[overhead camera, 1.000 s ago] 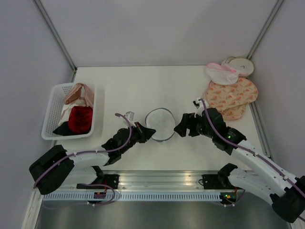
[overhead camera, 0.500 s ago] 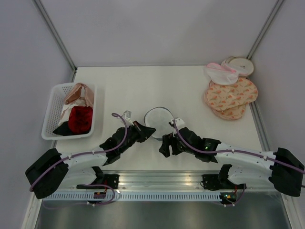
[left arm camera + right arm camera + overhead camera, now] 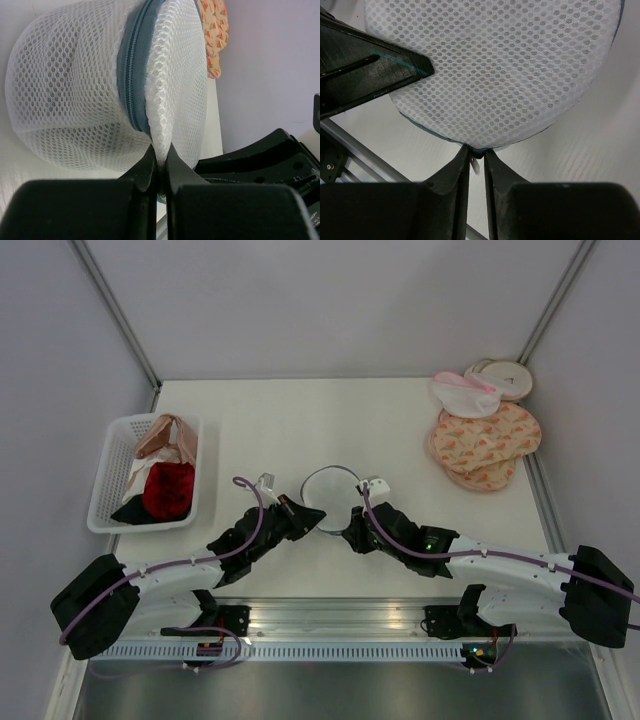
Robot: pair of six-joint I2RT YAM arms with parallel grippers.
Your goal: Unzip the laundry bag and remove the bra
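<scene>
Your laundry bag (image 3: 329, 495) sits mid-way across the bench (image 3: 250, 420), towards the near edge, between both arms. From above, the pincers are just black shapes at its sides; the wrist views settle it. Left pincer (image 3: 160, 154) is clamped tight on a fold of white mesh beside the grey zip (image 3: 131, 85) (zipped along the stretch you see). Right pincer (image 3: 476, 159) pinches the bag's rim, fingers almost together, a small white tab between them.

The laundry bag (image 3: 328, 495) blocks the way right in front of your left gripper (image 3: 160, 155) and right gripper (image 3: 476, 155). Past it, the table (image 3: 300, 420) is open. A basket (image 3: 110, 455) sits far out to the left gripper's left. Peach rounds (image 3: 485, 440) lie far ahead of the right gripper, to its right.
</scene>
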